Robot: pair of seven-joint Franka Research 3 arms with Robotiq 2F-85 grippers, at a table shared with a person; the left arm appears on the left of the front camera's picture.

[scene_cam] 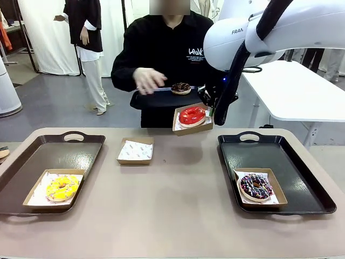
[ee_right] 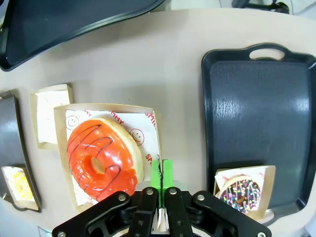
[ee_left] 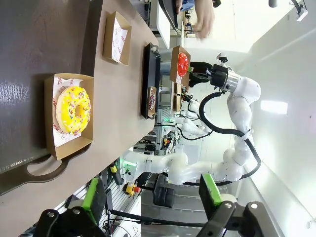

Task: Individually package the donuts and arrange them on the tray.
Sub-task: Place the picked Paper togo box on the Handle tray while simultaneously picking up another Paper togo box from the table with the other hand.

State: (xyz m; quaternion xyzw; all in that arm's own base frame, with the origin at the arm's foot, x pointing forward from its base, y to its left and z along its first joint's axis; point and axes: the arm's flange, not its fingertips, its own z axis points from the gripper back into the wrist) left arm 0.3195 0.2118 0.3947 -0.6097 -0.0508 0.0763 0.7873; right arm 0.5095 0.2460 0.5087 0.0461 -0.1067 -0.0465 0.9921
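Clamping box [ee_right: 143,129] under red donut [ee_right: 101,160], right end effector [ee_right: 161,173]

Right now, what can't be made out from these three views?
Front view: chocolate donut on the person's tray is too far off to make out its topping in detail.
Right wrist view: sprinkled donut partly hidden by the right gripper, whose fingers pinch the red donut's box; yellow donut small and distorted at the left edge.
Front and left wrist views: liner print too small to read.
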